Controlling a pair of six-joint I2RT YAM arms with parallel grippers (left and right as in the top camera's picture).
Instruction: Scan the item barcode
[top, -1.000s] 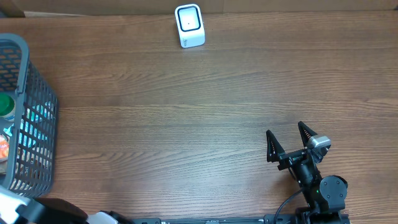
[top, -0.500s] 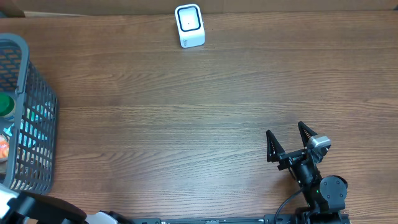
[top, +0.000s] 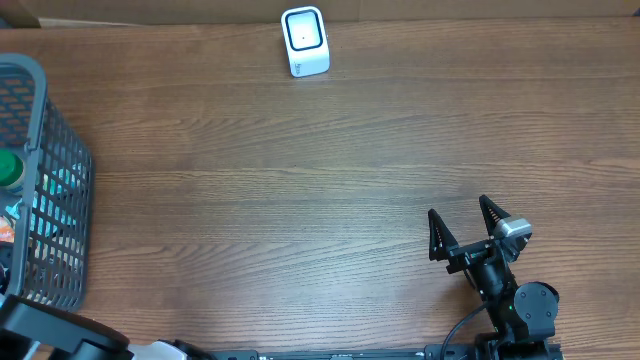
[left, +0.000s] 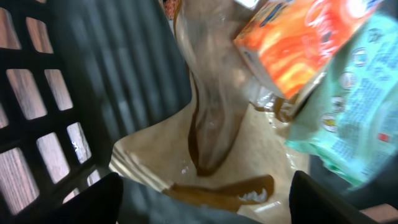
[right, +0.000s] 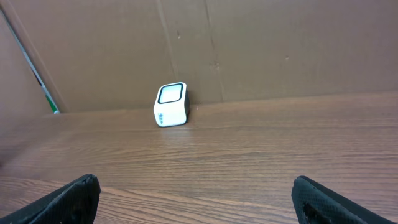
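L gripper (left: 205, 180) is down inside the grey plastic mesh basket (top: 62, 215) at the table's left edge. Overhead shows only the arm's black body at bottom left; gripper itself hidden. Wrist cam: its two dark fingers (left: 81, 202) sit at the view's lower corners, set wide apart, nothing clamped betw. them. Straight ahead lies a brown crinkled paper pouch (left: 217, 118); can't tell if the tips touch it. An orange printed carton (left: 298, 43) lies at the pouch's upper right, w/ a mint-green printed packet (left: 354, 118) just beside, to its lower right. Pic blurred, print unreadable. So the items to scan are all in the basket.

R gripper (top: 458, 208) is over the brown wood-grain table (top: 300, 200), near-right area, fingers (right: 68, 199) spread fully, holding & touching nothing. It faces the white box-shaped barcode scanner (top: 305, 40), which stands at the table's far edge by a brown cardboard wall (right: 249, 43), well apart from both grippers & the basket.
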